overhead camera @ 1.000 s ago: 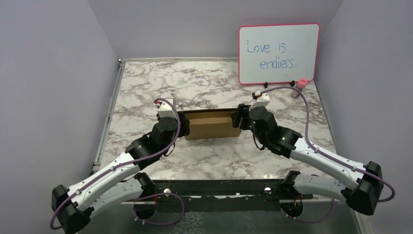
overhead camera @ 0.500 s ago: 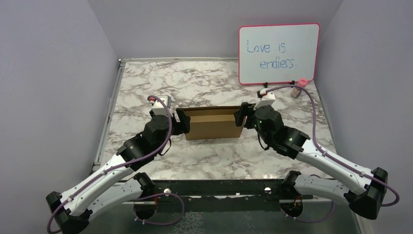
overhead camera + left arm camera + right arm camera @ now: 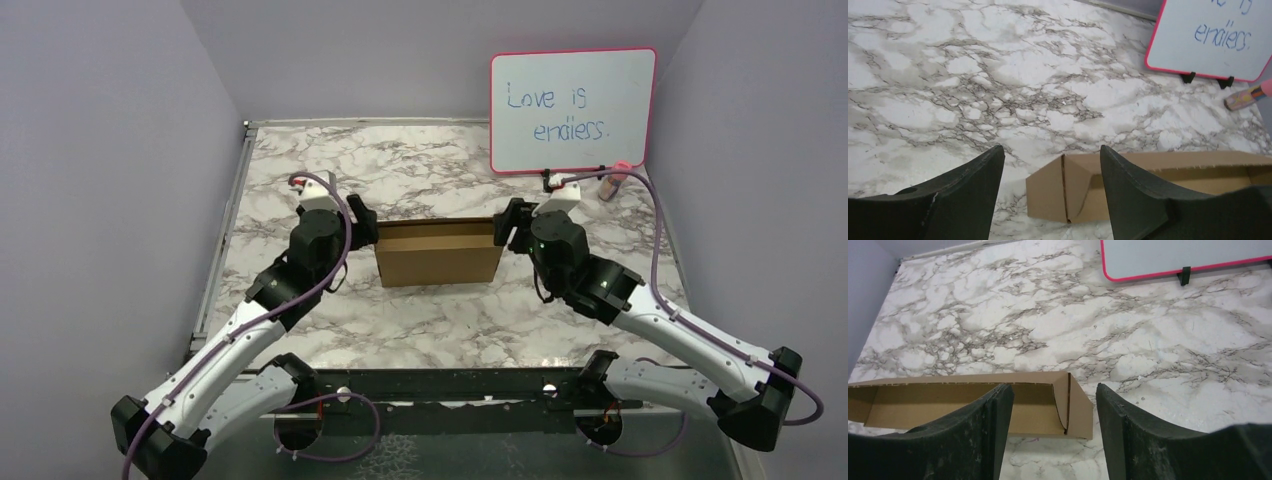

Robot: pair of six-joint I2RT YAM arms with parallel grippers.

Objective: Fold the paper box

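High rear overview — close wrist views share the paper box (image 3: 440, 258).

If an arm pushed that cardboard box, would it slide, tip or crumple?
Probably slide: the paper box looks thin, open and empty, so likely light, and the table looks smooth. Its low shape seems unlikely to tip. The folded end flap might flex.

Reaching forward and inward with the left arm (image 3: 240, 330), elbow set low at the near left corner, wrist angling toward the right. Holding the left gripper (image 3: 365, 222) with jaws spread wide, dark fingers (image 3: 963, 200) well apart. Mirroring this with the right arm (image 3: 680, 335), wrist angling left. Holding the right gripper (image 3: 508, 225) equally parted, clamping nothing, the two grippers facing each other.
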